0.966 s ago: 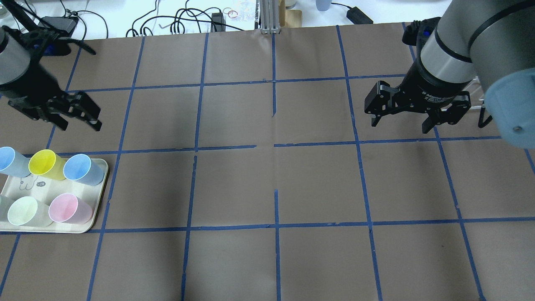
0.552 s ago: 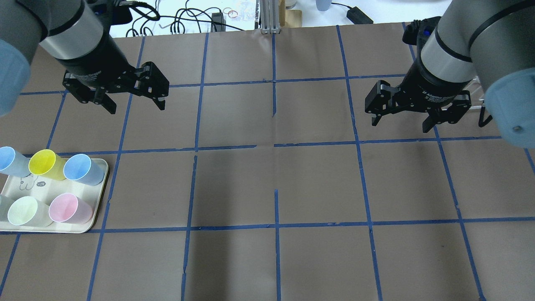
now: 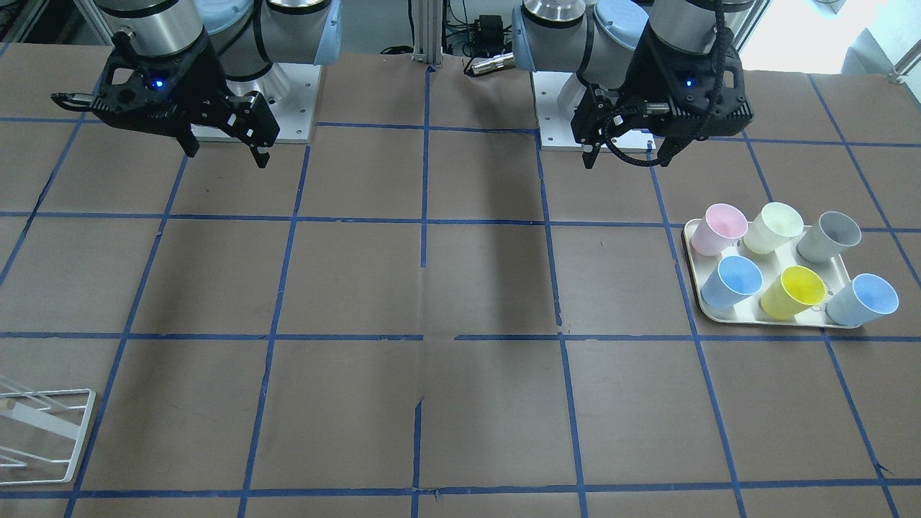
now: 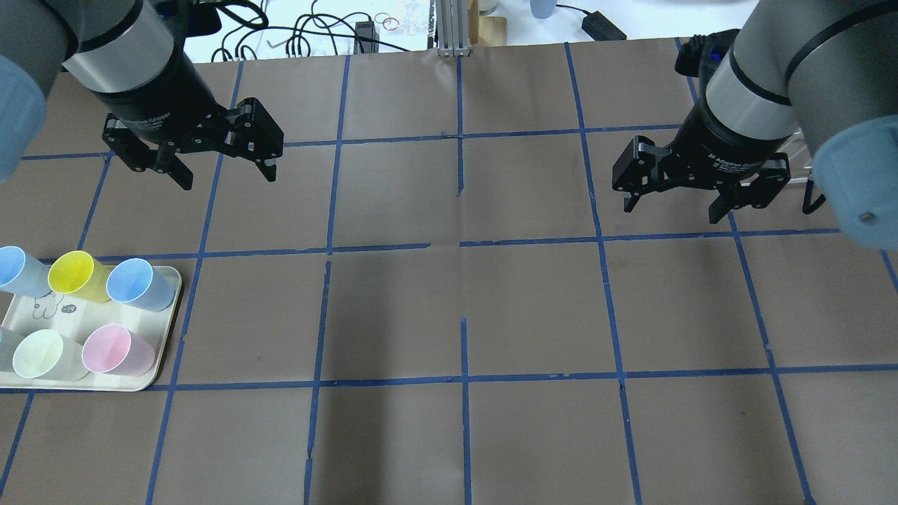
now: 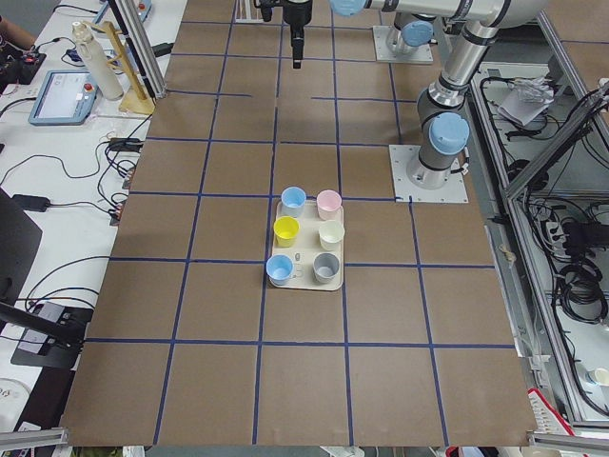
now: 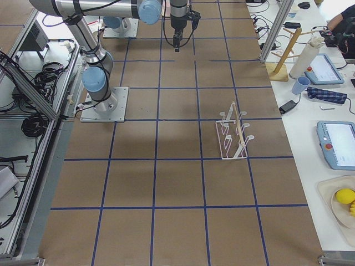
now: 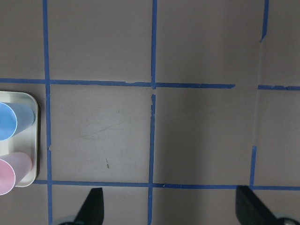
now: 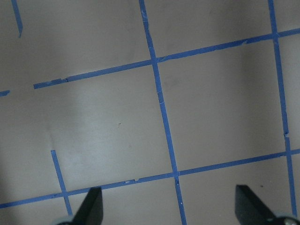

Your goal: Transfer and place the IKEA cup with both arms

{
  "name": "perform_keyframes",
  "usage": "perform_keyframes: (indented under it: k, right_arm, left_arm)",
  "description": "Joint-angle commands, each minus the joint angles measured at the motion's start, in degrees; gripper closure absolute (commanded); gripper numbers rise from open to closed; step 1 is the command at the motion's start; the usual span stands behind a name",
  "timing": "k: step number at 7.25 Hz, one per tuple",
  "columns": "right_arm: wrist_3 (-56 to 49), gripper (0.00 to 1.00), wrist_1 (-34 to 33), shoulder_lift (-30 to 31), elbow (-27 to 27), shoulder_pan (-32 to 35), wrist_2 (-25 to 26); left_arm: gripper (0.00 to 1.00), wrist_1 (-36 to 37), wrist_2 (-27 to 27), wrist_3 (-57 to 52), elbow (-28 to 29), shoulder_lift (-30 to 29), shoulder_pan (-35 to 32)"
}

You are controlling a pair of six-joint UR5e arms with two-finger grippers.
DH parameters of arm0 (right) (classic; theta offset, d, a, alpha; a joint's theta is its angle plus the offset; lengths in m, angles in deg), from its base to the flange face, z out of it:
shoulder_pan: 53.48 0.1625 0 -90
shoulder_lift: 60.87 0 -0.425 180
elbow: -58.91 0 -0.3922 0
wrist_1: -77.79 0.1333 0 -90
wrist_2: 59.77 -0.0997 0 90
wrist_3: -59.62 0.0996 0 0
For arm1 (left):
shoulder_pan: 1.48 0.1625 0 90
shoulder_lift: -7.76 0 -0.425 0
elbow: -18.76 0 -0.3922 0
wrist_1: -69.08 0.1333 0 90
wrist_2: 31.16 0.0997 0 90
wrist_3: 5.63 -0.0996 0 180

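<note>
The pale pink IKEA cup [image 4: 116, 349] stands upright at the near right corner of a cream tray [image 4: 49, 310] on the table's left side. It also shows in the front-facing view [image 3: 722, 226], the exterior left view [image 5: 328, 201] and, cut off at the edge, the left wrist view [image 7: 6, 176]. My left gripper [image 4: 228, 179] hangs open and empty above the table, well beyond and to the right of the tray; it also shows in the front-facing view [image 3: 622, 157]. My right gripper [image 4: 671, 212] is open and empty over the table's right side, far from the cup.
The tray also holds two light blue cups [image 4: 139, 284], a yellow cup [image 4: 74, 275], a cream-white cup [image 4: 42, 354] and a grey cup [image 3: 831, 236]. A white wire rack [image 3: 43, 432] stands on the robot's right side of the table. Cables lie beyond the far edge.
My left arm swung from the far left edge rightward and away from the tray, then nearly stopped. Its gripper stayed open. The right arm and the cups have not moved.
</note>
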Motion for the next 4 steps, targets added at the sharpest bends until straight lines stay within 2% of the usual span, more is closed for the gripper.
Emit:
perform_keyframes:
  k: [1, 4]
  right_arm:
    - [-0.09, 0.00, -0.73, 0.00, -0.03, -0.02, -0.09]
    - [-0.09, 0.00, -0.83, 0.09, -0.12, -0.02, -0.26]
  left_arm:
    - [0.00, 1.24, 0.07, -1.50, 0.12, 0.59, 0.87]
    - [0.00, 2.83, -0.36, -3.98, -0.49, 0.68, 0.78]
